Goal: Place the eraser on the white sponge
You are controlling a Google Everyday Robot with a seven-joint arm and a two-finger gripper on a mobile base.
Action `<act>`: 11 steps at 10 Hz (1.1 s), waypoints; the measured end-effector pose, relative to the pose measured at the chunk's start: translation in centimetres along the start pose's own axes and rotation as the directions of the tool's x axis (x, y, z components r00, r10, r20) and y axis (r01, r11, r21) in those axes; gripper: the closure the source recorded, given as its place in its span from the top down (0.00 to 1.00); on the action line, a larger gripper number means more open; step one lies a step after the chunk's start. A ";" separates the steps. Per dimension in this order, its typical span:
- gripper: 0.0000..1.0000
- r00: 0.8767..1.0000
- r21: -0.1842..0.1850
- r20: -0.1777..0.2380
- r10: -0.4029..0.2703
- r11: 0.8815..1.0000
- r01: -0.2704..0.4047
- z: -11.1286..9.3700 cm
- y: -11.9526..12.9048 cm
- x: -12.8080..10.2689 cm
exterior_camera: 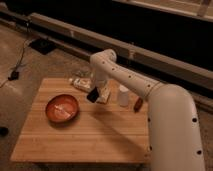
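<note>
On the wooden desk [80, 135], from left to right, sat a red bowl [62, 108], then the eraser [92, 94], raised and tilted, clamped in the end effector [96, 93], with the white sponge [104, 95] just beside it. The eraser appeared light, stiff and flat, best held across its narrow sides. The sponge would likely yield, so a gentle, level release seemed advisable.

wood table [100, 135] | on it: bowl [62, 108], cup [123, 96], packet [80, 83], white sponge [104, 96] | gripper [95, 93] over far side
</note>
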 end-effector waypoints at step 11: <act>0.37 0.994 -0.070 0.033 0.102 0.993 -0.100 4.1 -1.1 4.7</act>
